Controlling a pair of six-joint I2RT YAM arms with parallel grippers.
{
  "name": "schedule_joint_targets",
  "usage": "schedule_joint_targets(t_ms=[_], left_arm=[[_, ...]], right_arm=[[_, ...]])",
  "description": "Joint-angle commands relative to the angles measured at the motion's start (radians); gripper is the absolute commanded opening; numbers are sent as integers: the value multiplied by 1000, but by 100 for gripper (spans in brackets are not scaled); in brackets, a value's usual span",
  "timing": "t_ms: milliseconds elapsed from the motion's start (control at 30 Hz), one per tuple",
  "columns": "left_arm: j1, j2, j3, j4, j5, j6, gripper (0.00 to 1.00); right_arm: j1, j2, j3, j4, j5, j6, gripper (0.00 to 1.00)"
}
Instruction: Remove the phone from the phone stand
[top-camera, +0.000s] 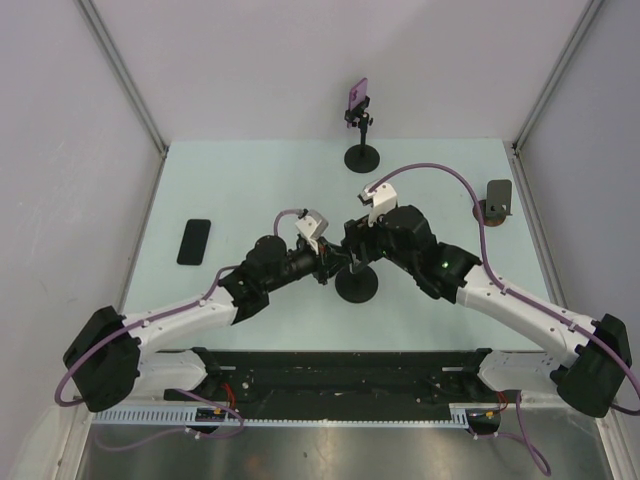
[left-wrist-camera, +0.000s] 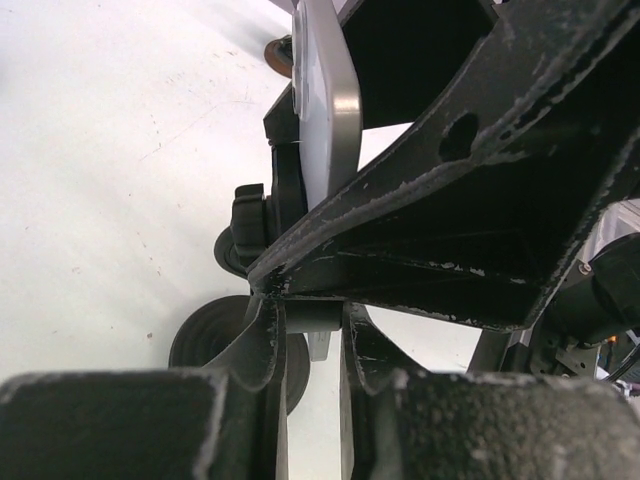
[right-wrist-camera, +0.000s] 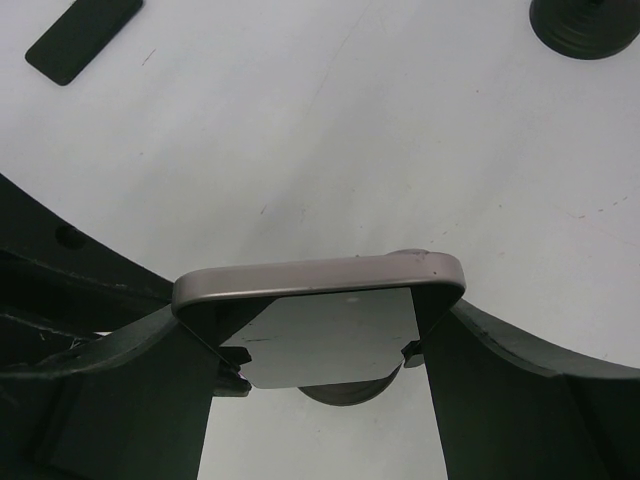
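Squarely pinched: phone (right-wrist-camera: 318, 277) in right gripper (right-wrist-camera: 320, 325).
Likely stiff, slick, light; side edges best. Left gripper (left-wrist-camera: 312, 335) at phone stand (left-wrist-camera: 205, 340), closure unclear.

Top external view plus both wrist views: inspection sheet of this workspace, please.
Surface: pale table, few faint marks.
Job's things: phone above centre phone stand base.
Clutter: black phone lying flat at left; far stand holding purple phone; third stand at right.
Grippers: right gripper clamps the phone's edges; left gripper around a grey part, grip unclear.
Cables: purple cable along each arm.
Surroundings: grey walls.
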Motion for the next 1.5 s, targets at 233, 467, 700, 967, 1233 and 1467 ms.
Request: schedule_joint_targets(t_ms=[233, 467, 700, 967, 1233, 1467], left_arm=[[54, -64, -19, 57, 132, 3, 0], [97, -74, -32, 55, 220, -11, 1], [132, -58, -38, 57, 243, -35, 0], [169, -40, -39, 55, 272, -37, 19], [171, -80, -33, 55, 294, -23, 65], [171, -195, -47, 32, 254, 0, 93]], right_arm=[[-90, -68, 22, 29, -246, -71, 0], [-129, -82, 7, 12, -344, -102, 0], [-152, -99, -10, 34, -495, -91, 0], [-156, -107, -22, 57, -523, -90, 0], [-140, -113, -21, 115, -533, -51, 0], [-130, -120, -13, 184, -576, 4, 0]])
